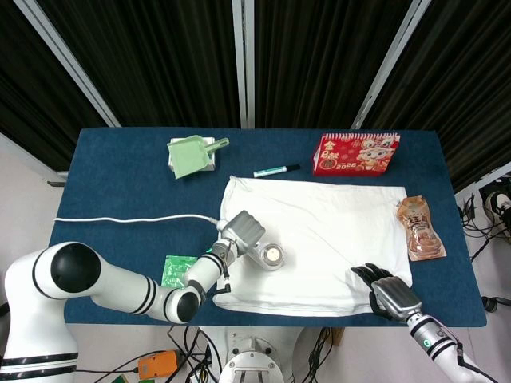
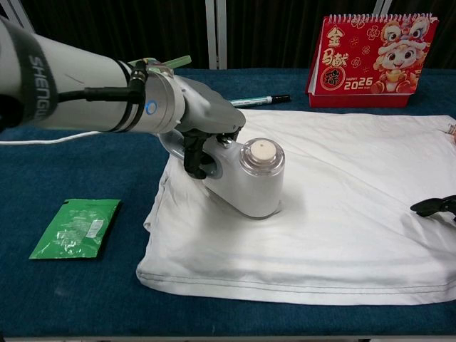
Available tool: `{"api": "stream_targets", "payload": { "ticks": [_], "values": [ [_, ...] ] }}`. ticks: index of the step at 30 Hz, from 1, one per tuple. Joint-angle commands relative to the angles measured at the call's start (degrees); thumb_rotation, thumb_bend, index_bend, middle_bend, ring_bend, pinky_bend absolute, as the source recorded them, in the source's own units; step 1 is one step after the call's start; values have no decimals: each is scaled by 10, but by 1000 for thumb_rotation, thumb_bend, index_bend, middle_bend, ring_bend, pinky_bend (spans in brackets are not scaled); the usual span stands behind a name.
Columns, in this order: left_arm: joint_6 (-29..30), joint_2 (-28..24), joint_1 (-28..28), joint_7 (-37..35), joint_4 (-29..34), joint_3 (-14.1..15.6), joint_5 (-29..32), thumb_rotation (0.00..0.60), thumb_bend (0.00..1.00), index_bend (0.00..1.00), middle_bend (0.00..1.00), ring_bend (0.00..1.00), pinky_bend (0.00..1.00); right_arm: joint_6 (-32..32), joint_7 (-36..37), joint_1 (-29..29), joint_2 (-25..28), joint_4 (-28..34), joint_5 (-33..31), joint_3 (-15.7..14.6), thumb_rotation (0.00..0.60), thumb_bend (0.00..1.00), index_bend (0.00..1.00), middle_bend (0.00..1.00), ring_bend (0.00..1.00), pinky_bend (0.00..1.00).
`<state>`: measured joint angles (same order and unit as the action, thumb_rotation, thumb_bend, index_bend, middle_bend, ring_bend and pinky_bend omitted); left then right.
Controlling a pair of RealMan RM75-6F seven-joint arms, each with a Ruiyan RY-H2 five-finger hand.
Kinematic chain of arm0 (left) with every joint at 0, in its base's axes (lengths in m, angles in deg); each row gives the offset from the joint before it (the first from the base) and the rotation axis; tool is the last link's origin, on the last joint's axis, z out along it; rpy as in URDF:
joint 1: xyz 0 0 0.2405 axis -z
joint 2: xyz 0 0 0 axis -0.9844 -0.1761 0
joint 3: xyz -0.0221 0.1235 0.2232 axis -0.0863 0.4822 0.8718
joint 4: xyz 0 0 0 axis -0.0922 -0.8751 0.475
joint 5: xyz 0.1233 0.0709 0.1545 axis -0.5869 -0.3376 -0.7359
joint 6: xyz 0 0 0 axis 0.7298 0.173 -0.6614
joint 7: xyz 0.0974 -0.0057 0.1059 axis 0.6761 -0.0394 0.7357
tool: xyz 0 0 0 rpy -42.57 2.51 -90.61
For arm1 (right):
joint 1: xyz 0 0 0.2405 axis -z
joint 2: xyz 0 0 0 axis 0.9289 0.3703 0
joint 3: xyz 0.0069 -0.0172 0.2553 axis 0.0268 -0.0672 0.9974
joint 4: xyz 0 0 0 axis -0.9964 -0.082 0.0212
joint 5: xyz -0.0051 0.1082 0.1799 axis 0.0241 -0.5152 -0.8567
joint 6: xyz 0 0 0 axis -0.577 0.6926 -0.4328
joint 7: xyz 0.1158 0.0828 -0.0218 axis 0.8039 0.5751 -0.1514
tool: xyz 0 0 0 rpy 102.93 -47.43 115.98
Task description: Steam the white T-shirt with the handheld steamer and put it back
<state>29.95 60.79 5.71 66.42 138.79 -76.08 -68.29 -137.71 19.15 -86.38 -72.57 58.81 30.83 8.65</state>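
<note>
The white T-shirt (image 1: 319, 239) (image 2: 335, 199) lies flat across the right half of the blue table. My left hand (image 1: 239, 235) (image 2: 203, 135) grips the handle of the white handheld steamer (image 1: 270, 255) (image 2: 249, 178), whose head rests on the shirt's left part. Its white cord (image 1: 128, 218) trails off to the left. My right hand (image 1: 387, 291) presses on the shirt's near right corner; only its dark fingertips (image 2: 431, 205) show in the chest view.
A green packet (image 1: 177, 270) (image 2: 75, 228) lies left of the shirt. Behind the shirt are a marker pen (image 1: 275, 170) (image 2: 256, 100), a red 2026 desk calendar (image 1: 355, 153) (image 2: 374, 60) and a green scoop on a box (image 1: 192, 155). An orange snack pouch (image 1: 421, 229) lies at the right edge.
</note>
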Motion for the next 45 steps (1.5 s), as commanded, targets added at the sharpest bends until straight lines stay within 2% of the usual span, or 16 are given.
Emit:
{"api": "stream_targets", "payload": {
  "ticks": [1, 7, 15, 20, 25, 29, 33, 41, 45],
  "values": [
    [-2, 11, 10, 8, -27, 4, 31, 600, 627, 762, 907, 707, 645, -2, 2, 0, -1, -2, 0, -1, 600, 999, 116, 175, 79, 210],
    [-13, 2, -3, 0, -69, 19, 72, 600, 627, 763, 907, 707, 645, -7, 7, 1, -4, -6, 0, -2, 600, 999, 116, 175, 79, 212],
    [-40, -44, -35, -26, -93, 35, 121, 600, 627, 762, 906, 707, 646, -16, 12, 1, -6, -10, 3, -1, 600, 999, 112, 175, 79, 212],
    [-78, -95, -52, -64, -50, 22, 116, 600, 626, 762, 907, 707, 646, -25, 18, 2, -5, -12, 6, 0, 600, 998, 111, 175, 79, 212],
    [-123, -127, -66, -117, 10, -5, 57, 600, 620, 763, 907, 707, 645, -25, 20, 0, -7, -14, 7, 0, 600, 999, 111, 175, 79, 212],
    [-101, -106, -57, -123, 37, -13, 10, 600, 618, 762, 907, 707, 646, -24, 17, -1, -8, -12, 8, 0, 600, 999, 111, 175, 79, 212],
    [-75, -68, -34, -113, 44, -12, -2, 600, 618, 762, 907, 707, 645, -24, 14, 0, -8, -11, 6, -2, 600, 999, 111, 175, 79, 212],
    [-15, 5, 17, -75, 17, -15, 35, 600, 616, 762, 907, 707, 645, -28, 15, 4, -10, -13, 1, -5, 600, 999, 111, 175, 79, 211],
    [-6, 27, 32, -61, -4, -19, 65, 599, 616, 763, 907, 707, 645, -27, 17, 5, -10, -15, 0, -5, 600, 999, 111, 175, 79, 210]
  ]
}}
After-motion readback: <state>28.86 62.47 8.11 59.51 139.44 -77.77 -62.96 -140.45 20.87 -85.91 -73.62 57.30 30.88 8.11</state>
